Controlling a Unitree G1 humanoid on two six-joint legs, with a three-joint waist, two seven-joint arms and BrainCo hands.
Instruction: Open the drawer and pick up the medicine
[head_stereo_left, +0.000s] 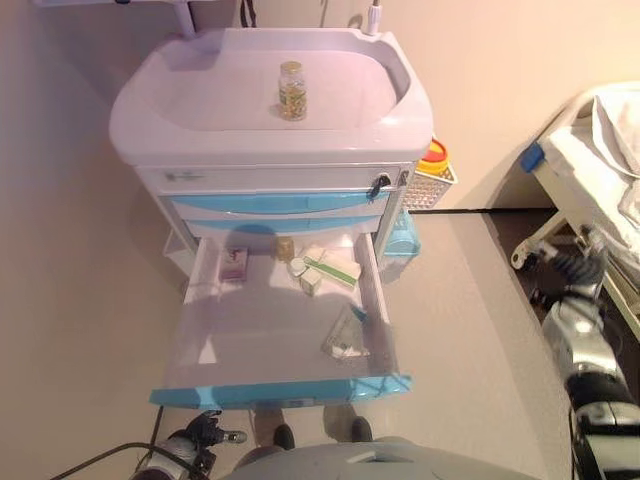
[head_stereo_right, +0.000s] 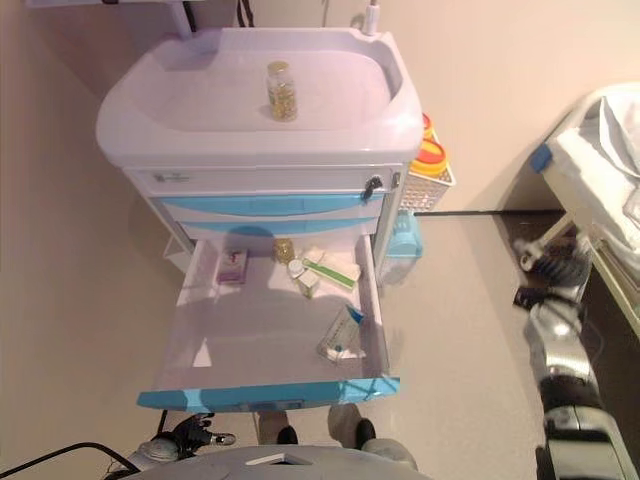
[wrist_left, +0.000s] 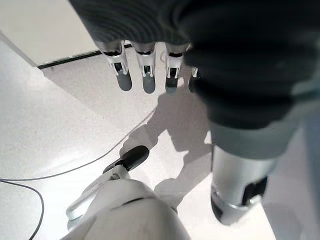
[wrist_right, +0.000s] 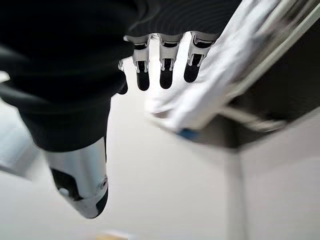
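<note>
A small glass medicine bottle with a pale lid and yellowish contents (head_stereo_left: 292, 90) stands upright near the middle of the recessed white top of a white-and-light-blue medical cart (head_stereo_left: 150, 110). Below it, the cart's wide drawer with a light-blue front edge (head_stereo_left: 280, 392) is pulled fully out. Inside lie a small pink box (head_stereo_left: 234, 264), another little amber bottle (head_stereo_left: 286, 248), a green-and-white carton (head_stereo_left: 333, 266) and a clear plastic packet (head_stereo_left: 345, 335). The left robot hand (wrist_left: 145, 75) hangs low beside the drawer's front corner, above the floor, fingers straight and relaxed, holding nothing. The right robot hand (wrist_right: 162, 65) is moving fast, held out level well off to the right, near a white-sheeted bed (head_stereo_left: 600, 150), fingers likewise slack and empty.
</note>
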